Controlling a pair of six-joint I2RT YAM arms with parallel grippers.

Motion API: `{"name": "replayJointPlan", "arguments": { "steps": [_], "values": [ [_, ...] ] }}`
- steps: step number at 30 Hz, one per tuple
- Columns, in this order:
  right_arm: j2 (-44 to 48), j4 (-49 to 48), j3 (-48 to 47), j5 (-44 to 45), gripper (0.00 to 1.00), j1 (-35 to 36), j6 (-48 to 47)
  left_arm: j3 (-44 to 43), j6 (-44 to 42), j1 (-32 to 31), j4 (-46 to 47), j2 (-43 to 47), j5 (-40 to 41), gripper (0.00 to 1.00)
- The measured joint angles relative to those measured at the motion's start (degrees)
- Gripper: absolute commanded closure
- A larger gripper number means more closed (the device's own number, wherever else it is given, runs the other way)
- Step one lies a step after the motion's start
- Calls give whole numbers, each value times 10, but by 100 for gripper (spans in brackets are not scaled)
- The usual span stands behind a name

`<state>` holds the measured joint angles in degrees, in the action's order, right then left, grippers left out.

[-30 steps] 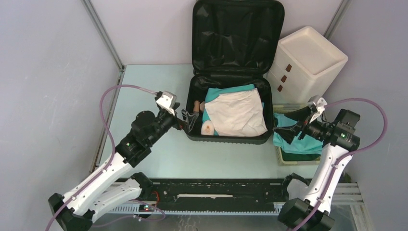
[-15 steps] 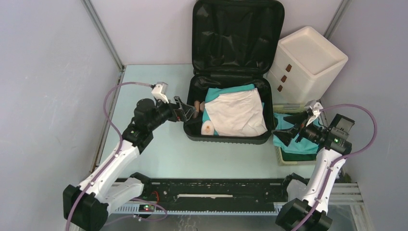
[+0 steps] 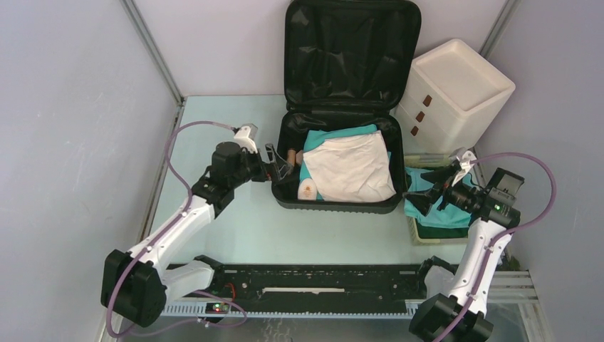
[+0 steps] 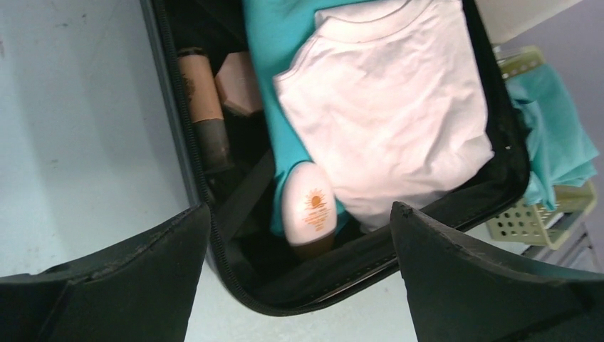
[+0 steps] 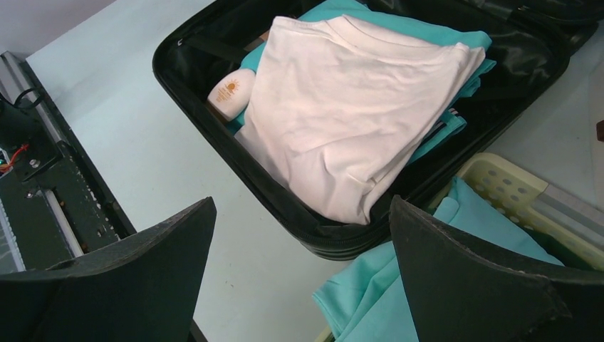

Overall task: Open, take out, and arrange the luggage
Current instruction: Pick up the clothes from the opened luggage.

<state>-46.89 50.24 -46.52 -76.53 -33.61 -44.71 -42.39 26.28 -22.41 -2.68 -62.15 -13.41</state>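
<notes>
Luggage (image 3: 352,53) lies open on the tabletop (image 3: 214,121), its lid standing upright at the back and showing black lining, its base flat between the two arms. Left end effector (image 3: 279,165): jaws spread wide, nothing between them, at the case's left wall near its front corner. Seen from its wrist, a cream bottle with an orange sun mark (image 4: 310,206) lies straight ahead, framed between the two fingers, just inside the rim. Farther ahead and to that end effector's left, a brown tube (image 4: 199,92) lies along the wall with a pinkish item (image 4: 238,82) just beside it. A folded white shirt (image 3: 352,167) fills most of the base ahead and to the right of it, resting on a teal garment (image 3: 335,135) whose edges show around it. Right end effector (image 3: 419,187): also wide and empty, off the case's right front corner and above a pale yellow slatted basket (image 5: 498,178). Teal cloth (image 5: 399,292) lies bunched in that basket directly below its fingers, and the white shirt lies ahead of it across the case rim. A white three-drawer box (image 3: 456,92) stands beyond the right end effector, just beside the case's right wall and behind the basket.
</notes>
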Motion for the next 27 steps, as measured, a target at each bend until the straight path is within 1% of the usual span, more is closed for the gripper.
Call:
{"name": "replayJointPlan", "arguments": {
  "steps": [3, 9, 12, 17, 20, 22, 27],
  "values": [
    [-4, -4, 2, 5, 0, 0, 1, 0, -12, 1, -15, -2, 15, 0],
    [-14, -6, 4, 11, 0, 3, 1, 0, -23, 1, -13, -6, 31, 0],
    [-14, -7, 4, 11, 0, 3, 1, 0, -22, 1, -2, -26, 26, 3],
    [-14, -7, 4, 11, 0, 4, 1, -5, -1, 1, 45, -90, -10, 10],
    [-14, -7, 4, 11, 0, 4, 1, -36, 13, 1, 53, -147, -29, 15],
    [-14, -7, 5, 11, 0, 4, 1, -58, 23, 1, 57, -176, -38, 21],
    [-15, -8, 9, 11, 0, 4, 0, -103, 43, -9, 72, -229, -48, 23]
  ]
}}
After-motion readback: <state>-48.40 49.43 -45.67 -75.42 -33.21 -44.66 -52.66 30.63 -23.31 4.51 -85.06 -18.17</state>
